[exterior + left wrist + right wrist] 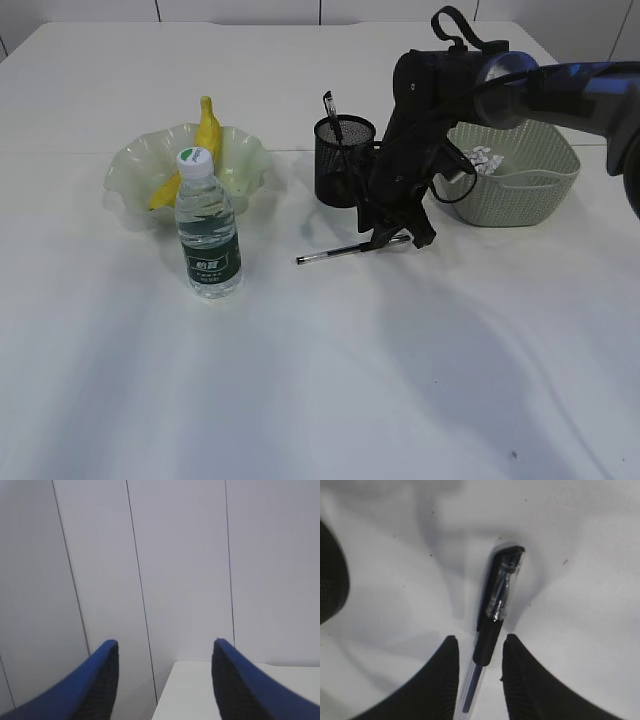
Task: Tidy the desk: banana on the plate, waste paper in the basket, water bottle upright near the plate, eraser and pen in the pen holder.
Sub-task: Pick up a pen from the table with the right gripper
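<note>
A clear pen point(352, 249) with a black cap and black grip lies flat on the white desk point(320, 380), in front of the black mesh holder point(343, 160). The right gripper point(480, 672) is down at the pen, its black fingers point(437, 680) straddling the barrel, a sliver of gap each side, not yet pinching it. Another pen stands in the holder. To the right, the green basket point(520, 180) holds crumpled paper point(483, 158). To the left, the banana point(200, 145) rests on the plate point(130, 170), with the bottle point(208, 225) upright just in front. The left gripper point(165, 680) is raised, blue fingers point(95, 680) apart and empty, facing a wall.
</note>
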Action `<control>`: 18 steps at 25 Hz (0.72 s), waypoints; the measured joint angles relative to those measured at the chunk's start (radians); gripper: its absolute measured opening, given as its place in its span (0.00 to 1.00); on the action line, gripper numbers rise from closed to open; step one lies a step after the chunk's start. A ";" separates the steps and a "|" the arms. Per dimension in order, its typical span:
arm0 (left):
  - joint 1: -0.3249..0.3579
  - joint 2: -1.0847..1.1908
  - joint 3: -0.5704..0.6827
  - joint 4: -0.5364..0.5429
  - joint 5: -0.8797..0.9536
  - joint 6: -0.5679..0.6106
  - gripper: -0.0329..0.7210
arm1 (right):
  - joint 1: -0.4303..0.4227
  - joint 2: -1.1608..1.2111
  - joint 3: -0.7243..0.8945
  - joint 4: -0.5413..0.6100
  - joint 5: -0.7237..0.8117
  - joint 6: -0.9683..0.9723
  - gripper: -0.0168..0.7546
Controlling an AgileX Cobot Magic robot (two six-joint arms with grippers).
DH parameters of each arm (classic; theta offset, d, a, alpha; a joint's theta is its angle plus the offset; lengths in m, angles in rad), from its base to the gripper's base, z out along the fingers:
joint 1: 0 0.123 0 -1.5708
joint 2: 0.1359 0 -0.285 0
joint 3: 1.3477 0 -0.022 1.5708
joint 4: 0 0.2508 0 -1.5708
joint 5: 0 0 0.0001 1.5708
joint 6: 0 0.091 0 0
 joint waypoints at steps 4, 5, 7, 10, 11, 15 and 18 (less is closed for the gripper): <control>0.000 0.000 0.000 0.000 -0.002 0.000 0.60 | 0.000 0.000 0.000 0.000 0.000 0.000 0.32; 0.000 0.000 0.000 0.000 -0.002 0.000 0.60 | 0.000 0.000 0.000 0.000 0.000 0.000 0.32; 0.000 0.000 0.000 0.000 -0.002 0.000 0.60 | 0.000 0.000 0.000 0.000 0.000 0.000 0.32; 0.000 0.000 0.000 0.000 -0.002 0.000 0.60 | 0.000 0.000 0.000 0.000 0.000 0.000 0.32; 0.000 0.000 0.000 0.000 -0.002 0.000 0.60 | 0.000 0.000 0.000 0.000 0.000 0.000 0.32; 0.000 0.000 0.000 0.000 -0.002 0.000 0.60 | 0.000 0.000 0.000 -0.003 0.000 0.000 0.32; 0.000 0.000 0.000 0.000 -0.002 0.000 0.60 | 0.000 0.000 0.000 -0.006 0.000 0.002 0.32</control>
